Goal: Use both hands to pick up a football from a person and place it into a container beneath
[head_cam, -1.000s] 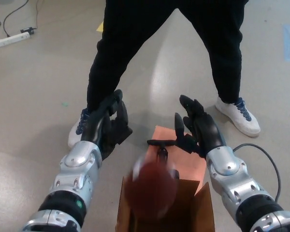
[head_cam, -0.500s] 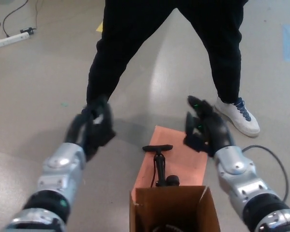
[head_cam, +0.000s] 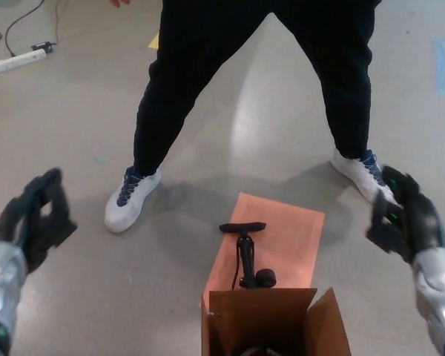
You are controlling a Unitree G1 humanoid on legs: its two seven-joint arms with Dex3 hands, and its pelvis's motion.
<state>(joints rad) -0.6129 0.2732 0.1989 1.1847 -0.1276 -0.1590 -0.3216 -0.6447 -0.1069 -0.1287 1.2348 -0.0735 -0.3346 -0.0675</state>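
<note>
The brown cardboard box (head_cam: pixel 271 320) stands open at the bottom middle, and only the top of the football shows inside it. My left hand (head_cam: pixel 35 216) hangs at the far left, fingers apart and holding nothing. My right hand (head_cam: pixel 403 215) is at the far right, also open and empty. Both hands are wide of the box. A person in black trousers (head_cam: pixel 208 67) stands facing me, feet apart.
A black hand pump (head_cam: pixel 245 252) stands on an orange sheet (head_cam: pixel 282 237) just behind the box. The person's white shoes (head_cam: pixel 130 199) rest on the grey floor. A power strip (head_cam: pixel 15 61) and cables lie at the top left.
The football dropped between my hands into the box and is partly in sight. Both hands have swung outward, left to the far left, right to the far right.
</note>
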